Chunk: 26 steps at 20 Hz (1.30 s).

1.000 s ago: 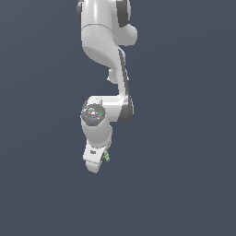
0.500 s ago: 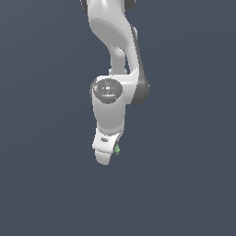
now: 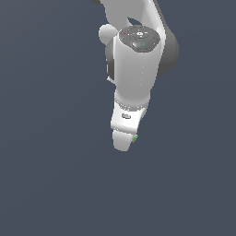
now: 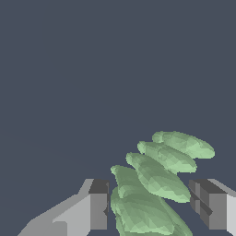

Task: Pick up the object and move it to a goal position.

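Note:
The object [image 4: 154, 184] is a pale-green, bumpy thing with ridged prongs. In the wrist view it fills the gap between my two fingers [image 4: 97, 205], and its prongs reach out past the fingertips. My gripper [image 4: 150, 205] is shut on it. In the exterior view the white arm hangs down over the gripper [image 3: 124, 142] and hides most of it. Only a small green bit of the object [image 3: 134, 137] shows at the gripper's edge, on the exterior view's right. No goal marker shows in either view.
Only a flat, dark grey-blue surface shows around and below the arm in both views. No other objects, containers or edges are in view.
The arm has moved toward the exterior view's right and upward and looks larger in the picture. The green object has stayed at the gripper throughout.

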Each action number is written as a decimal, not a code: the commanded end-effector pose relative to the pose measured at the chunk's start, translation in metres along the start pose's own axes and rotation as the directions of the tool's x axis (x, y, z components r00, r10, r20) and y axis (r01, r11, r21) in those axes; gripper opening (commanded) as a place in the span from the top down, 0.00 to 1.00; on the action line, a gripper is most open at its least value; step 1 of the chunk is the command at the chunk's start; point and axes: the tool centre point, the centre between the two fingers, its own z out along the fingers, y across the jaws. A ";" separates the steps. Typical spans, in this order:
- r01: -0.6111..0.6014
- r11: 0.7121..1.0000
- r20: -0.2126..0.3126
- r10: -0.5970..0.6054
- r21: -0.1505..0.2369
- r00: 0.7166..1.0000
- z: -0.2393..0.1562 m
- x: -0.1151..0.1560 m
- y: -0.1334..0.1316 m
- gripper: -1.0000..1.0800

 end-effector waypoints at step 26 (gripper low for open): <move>-0.003 1.000 -0.001 0.003 0.001 1.000 -0.158 0.083 -0.023 1.00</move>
